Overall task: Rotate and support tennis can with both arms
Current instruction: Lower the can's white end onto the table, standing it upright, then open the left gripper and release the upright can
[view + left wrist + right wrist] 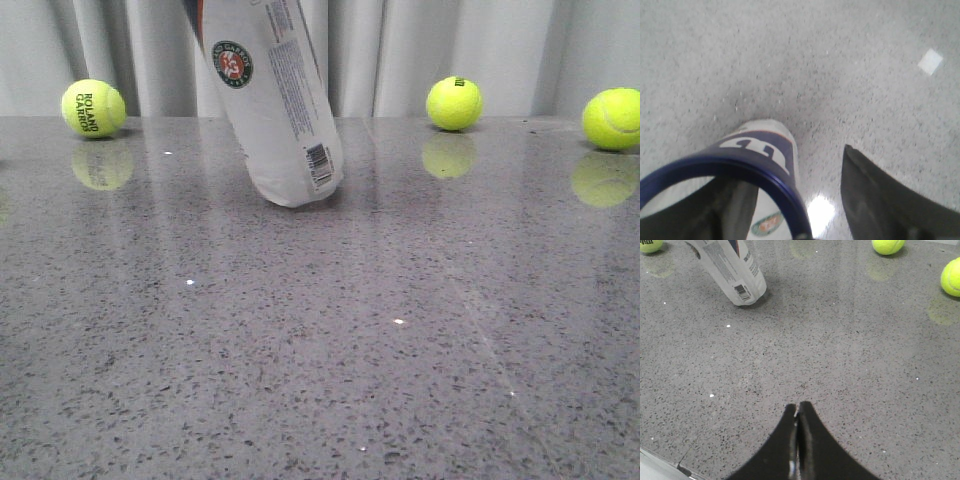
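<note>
The tennis can [280, 110] leans on the grey table, its ribbed base down and its top tilted left, out of the front view. In the left wrist view its navy-rimmed mouth [760, 145] sits between the fingers of my left gripper [795, 170]. One dark finger [715, 210] shows through the mouth. The other finger [880, 200] stands apart from the can wall, bare table showing in the gap. My right gripper [798, 405] is shut with nothing in it, high over the table well in front of the can [735, 270].
Three yellow-green tennis balls lie along the back of the table: one at the left [93, 108], one right of the can [454, 103], one at the far right [612, 118]. A grey curtain hangs behind.
</note>
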You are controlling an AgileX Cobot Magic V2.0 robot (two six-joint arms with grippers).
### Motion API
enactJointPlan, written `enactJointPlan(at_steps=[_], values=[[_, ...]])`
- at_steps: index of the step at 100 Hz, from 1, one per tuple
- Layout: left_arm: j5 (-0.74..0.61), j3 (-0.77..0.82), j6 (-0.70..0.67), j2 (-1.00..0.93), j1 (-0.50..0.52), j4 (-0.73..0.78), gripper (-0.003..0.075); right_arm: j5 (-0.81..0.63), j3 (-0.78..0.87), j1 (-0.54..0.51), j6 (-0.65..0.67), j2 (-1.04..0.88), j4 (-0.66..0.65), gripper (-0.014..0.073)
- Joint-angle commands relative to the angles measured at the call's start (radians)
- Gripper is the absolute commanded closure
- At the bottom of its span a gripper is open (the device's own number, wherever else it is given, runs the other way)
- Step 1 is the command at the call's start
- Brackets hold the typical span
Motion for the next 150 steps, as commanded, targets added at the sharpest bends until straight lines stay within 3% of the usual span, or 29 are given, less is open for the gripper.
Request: enactJointPlan(at_steps=[1,21,56,69,92,122,150], values=[[0.016,-0.080,-0.010,-0.014,-0.010,-0.058,0.0356,-0.077,-0.022,-0.005,0.000,0.013,-0.018,0.0661],[0.012,-0.169,-0.010,0.035,-0.010,-0.114,0.0356,-0.077,-0.022,-0.005,0.000,0.013,-0.018,0.0661],[-0.031,-0.178,-0.002,0.038,-0.010,-0.159,0.0367,-0.077,-0.022,-0.005,0.000,0.013,-0.018,0.0661],[-0.114,-0.178,-0.002,0.020,-0.010,-0.172,0.0454,-0.077,-0.022,-0.005,0.000,0.013,-0.018,0.0661],[-0.174,-0.178,-0.002,-0.017,-0.010,-0.172,0.0740,-0.077,-0.022,-0.005,0.000,0.013,-0.018,0.0661],[-0.218,-0.131,-0.002,-0.051,-0.010,-0.176,0.0740,-0.077,-0.022,-0.005,0.000,0.013,-0.018,0.0661],[-0.355,0.069,0.008,-0.170,-0.010,-0.174,0.0740,-0.077,-0.022,-0.005,0.000,0.013,-0.018,0.0661]])
